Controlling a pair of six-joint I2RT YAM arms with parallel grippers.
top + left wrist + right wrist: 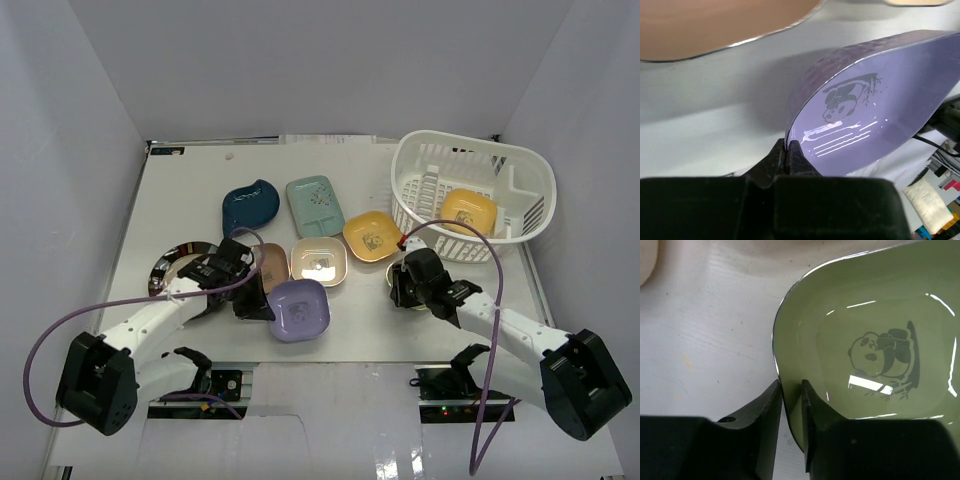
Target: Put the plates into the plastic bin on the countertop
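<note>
Countertop (180, 200): white, fills the top view. Clock = top view, 12 at far edge, ctr = mid-counter.

Plastic bin (410, 190) at 2 o'clock: white, slotted sides, divider rack inside. One yellow plate (468, 210) lies in it.

Round dark-rimmed plate (165, 265) at 9, partly under L arm.

Rest of the plates cluster round ctr:
- teal leaf plate (250, 205) at 10-11
- pale green rect. plate (315, 205) at 12, just beside the teal
- 2nd yellow plate (372, 235) at 2
- cream plate (318, 262) approx. at ctr
- pink-tan plate (270, 265) just at its 9, half hidden by L wrist
- lavender plate (298, 310) at 7, near front edge

Left gripper (787, 145): clenched on lavender plate's rim, jaws pinched tight w/ rim between. Plate looks tipped, shadow under it, panda print facing cam.

Right gripper (790, 384) at 4 o'clock: fingers straddle rim of a green panda plate (875, 355), one inside, one outside. Not clamped yet, only flanking. Plate sits on the counter.
</note>
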